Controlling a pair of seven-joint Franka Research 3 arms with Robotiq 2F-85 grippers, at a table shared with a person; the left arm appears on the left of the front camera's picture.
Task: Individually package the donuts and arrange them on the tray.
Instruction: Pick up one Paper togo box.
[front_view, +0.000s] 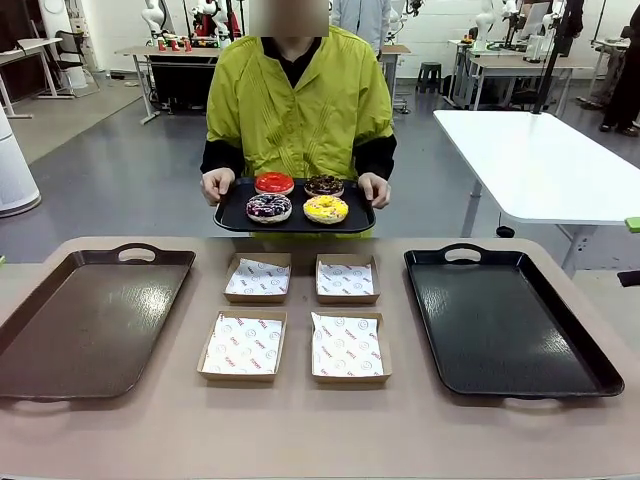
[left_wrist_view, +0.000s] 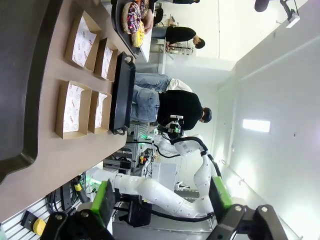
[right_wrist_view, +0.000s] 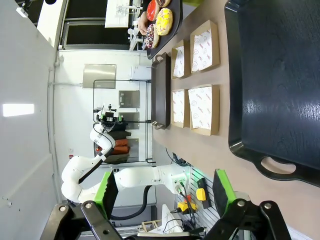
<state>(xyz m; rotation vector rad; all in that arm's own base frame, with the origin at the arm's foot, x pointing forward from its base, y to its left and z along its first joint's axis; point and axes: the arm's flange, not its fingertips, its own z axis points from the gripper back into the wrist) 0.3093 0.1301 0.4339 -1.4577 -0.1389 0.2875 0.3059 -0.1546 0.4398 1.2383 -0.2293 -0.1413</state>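
Across the table a person holds a small black tray (front_view: 232, 215) carrying several donuts: a red-glazed one (front_view: 274, 183), a dark chocolate one (front_view: 324, 186), a chocolate one with coloured sprinkles (front_view: 269, 208) and a yellow-iced one (front_view: 326, 209). The same donuts (left_wrist_view: 134, 17) (right_wrist_view: 162, 20) appear far off in both wrist views. My left gripper (left_wrist_view: 162, 200) is open, well back from the table, with nothing between its green pads. My right gripper (right_wrist_view: 166, 192) is likewise open and holds nothing.
Several open cardboard boxes (front_view: 300, 318) (left_wrist_view: 75, 107) (right_wrist_view: 202, 110) lined with printed paper lie in the table's middle. A large brown tray (front_view: 90, 320) (left_wrist_view: 20, 75) lies to their left, a large black tray (front_view: 505, 320) (right_wrist_view: 280, 75) to their right. People stand in the background.
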